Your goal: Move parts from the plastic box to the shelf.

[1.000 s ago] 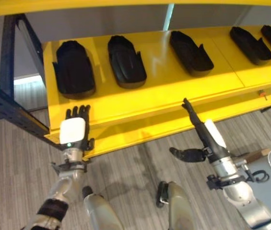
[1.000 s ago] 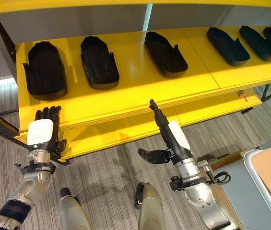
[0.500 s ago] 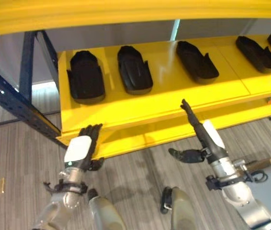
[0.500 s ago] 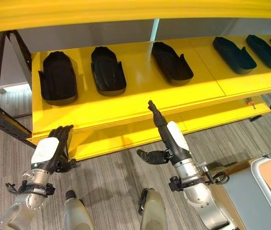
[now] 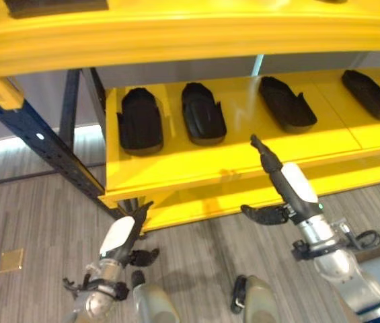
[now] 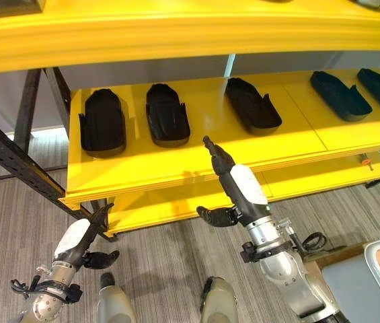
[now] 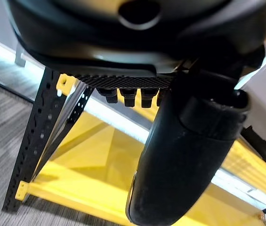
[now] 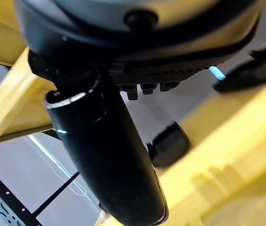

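Shelf (image 6: 196,151): parts (image 6: 167,114) near its back edge. Left robot hand (image 6: 82,239), right robot hand (image 6: 233,188): fingers straight, empty. Risk: right fingertips striking shelf's front edge.

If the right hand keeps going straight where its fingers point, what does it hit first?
Probably the yellow shelf: the right hand points up toward its front edge, between the second part and third part. Depth is unclear.

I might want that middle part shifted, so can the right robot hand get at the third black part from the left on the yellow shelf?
Probably yes. The right robot hand is open and empty, fingers pointing toward the shelf, and nothing stands between it and that black part.
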You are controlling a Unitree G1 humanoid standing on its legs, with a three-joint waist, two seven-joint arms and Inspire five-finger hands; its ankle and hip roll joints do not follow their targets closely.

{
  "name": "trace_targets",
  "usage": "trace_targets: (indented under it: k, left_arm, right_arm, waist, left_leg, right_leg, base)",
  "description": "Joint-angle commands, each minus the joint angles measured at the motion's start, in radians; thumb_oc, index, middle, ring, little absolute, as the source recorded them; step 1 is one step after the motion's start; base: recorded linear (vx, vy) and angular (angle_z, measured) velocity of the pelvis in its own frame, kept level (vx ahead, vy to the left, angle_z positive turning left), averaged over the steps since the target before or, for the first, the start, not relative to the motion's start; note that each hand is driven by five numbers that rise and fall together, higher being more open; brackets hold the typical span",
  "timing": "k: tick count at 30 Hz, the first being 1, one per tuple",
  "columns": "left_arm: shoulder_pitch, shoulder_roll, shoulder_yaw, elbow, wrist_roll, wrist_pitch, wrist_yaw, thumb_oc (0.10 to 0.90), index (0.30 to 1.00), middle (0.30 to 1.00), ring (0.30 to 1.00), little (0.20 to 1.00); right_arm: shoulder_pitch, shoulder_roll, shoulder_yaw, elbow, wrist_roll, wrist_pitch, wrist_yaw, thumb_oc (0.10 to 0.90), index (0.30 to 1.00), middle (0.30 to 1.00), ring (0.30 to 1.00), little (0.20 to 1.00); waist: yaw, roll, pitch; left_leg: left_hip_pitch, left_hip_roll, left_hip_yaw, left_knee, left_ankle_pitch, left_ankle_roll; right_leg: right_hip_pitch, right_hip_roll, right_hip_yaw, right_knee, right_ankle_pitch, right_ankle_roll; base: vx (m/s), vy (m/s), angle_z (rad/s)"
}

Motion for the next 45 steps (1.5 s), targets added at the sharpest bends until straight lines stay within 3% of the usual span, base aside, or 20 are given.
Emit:
trace_targets:
  k: [1,13,23,30,38,45]
  left_arm:
    - [-0.020,0.069,0.021,-0.118,-0.025,-0.087,0.020,0.900,1.000,1.000,1.000,1.000]
    - [-0.014,0.050,0.044,-0.116,-0.054,-0.086,-0.001,0.900,1.000,1.000,1.000,1.000]
    - [-0.008,-0.003,0.033,-0.130,-0.250,-0.124,-0.056,0.900,1.000,1.000,1.000,1.000]
    - [-0.010,-0.032,0.031,-0.125,-0.300,-0.134,-0.080,0.900,1.000,1.000,1.000,1.000]
    - [0.009,-0.044,0.064,-0.127,-0.330,-0.130,-0.090,0.900,1.000,1.000,1.000,1.000]
    - [0.066,-0.029,0.096,-0.159,-0.400,-0.130,-0.135,0.900,1.000,1.000,1.000,1.000]
  right_arm:
    - [-0.125,0.027,-0.070,-0.001,-0.014,-0.055,-0.079,0.900,1.000,1.000,1.000,1.000]
    - [-0.251,0.041,-0.061,0.072,-0.027,-0.021,-0.093,0.900,1.000,1.000,1.000,1.000]
    - [-0.261,0.047,-0.027,0.114,-0.008,-0.021,-0.058,0.900,1.000,1.000,1.000,1.000]
    - [-0.311,0.036,-0.001,0.176,-0.019,-0.004,-0.039,0.900,1.000,1.000,1.000,1.000]
    - [-0.444,0.043,0.059,0.376,0.007,0.034,-0.041,0.900,1.000,1.000,1.000,1.000]
    - [-0.606,0.040,0.146,0.712,0.183,0.052,-0.014,0.900,1.000,1.000,1.000,1.000]
  waist:
    - [0.004,-0.036,-0.071]
    - [0.023,-0.035,-0.098]
    - [0.020,-0.022,-0.196]
    - [0.031,-0.024,-0.262]
    - [0.066,-0.048,-0.282]
    - [0.126,-0.058,-0.254]
  left_leg:
    - [-0.063,-0.017,-0.011,-0.070,0.156,0.034]
    - [-0.025,-0.040,0.015,-0.106,0.154,0.041]
    - [0.108,-0.084,0.087,-0.336,0.212,0.047]
    - [0.146,-0.107,0.108,-0.373,0.200,0.044]
    - [0.170,-0.114,0.113,-0.367,0.181,0.053]
    - [0.149,-0.106,0.095,-0.356,0.191,0.052]
  right_leg:
    - [0.075,-0.004,0.016,-0.076,0.077,0.035]
    - [0.118,-0.014,0.018,-0.147,0.105,0.048]
    - [0.236,-0.028,-0.020,-0.364,0.182,0.088]
    - [0.329,-0.037,-0.050,-0.513,0.237,0.110]
    - [0.360,-0.051,-0.048,-0.527,0.247,0.114]
    - [0.357,-0.043,-0.062,-0.513,0.239,0.107]
  base:
    - [0.02,0.018,0.06]
    - [0.01,0.005,0.01]
    - [0.05,0.032,-0.02]
    - [0.02,0.020,0.02]
    - [0.02,0.013,-0.04]
    - [0.01,-0.016,0.07]
